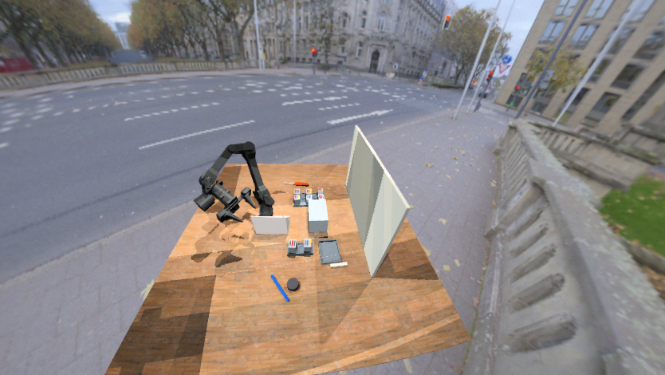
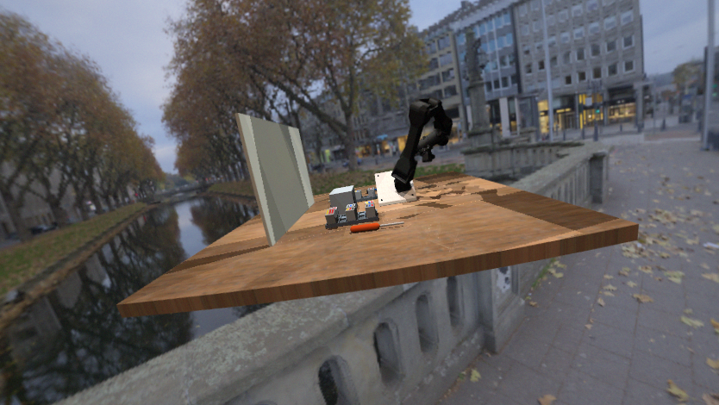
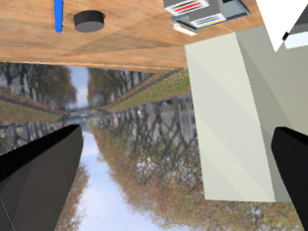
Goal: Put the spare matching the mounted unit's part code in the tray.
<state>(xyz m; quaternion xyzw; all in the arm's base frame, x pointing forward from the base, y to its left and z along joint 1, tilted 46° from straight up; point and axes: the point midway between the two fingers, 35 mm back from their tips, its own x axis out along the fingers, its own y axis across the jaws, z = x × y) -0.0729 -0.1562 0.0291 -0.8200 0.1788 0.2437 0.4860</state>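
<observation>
Panel: tall, pale, flat [image 1: 376, 200] [image 2: 276, 176] [image 3: 232, 123], upright beyond the tray from the arm.
Tray: dark, shallow, rectangular [image 1: 330, 251], beside the panel.
Box: grey block [image 1: 317, 216] [image 2: 341, 196], between panel and white plate [image 1: 270, 225] [image 2: 384, 187].
Spares: boxy, striped labels (codes too small to read), in racks [image 1: 300, 254] [image 2: 352, 221] on the panel's arm side.
Desk: wood-grained [image 1: 279, 325] [image 2: 302, 266] [image 3: 133, 44].
Jaws: spread, nothing between [image 1: 238, 207] [image 3: 178, 140].

The 1 arm is bent high above the surface, and its pincer [image 1: 236, 207] [image 3: 180, 135] is held wide open.
</observation>
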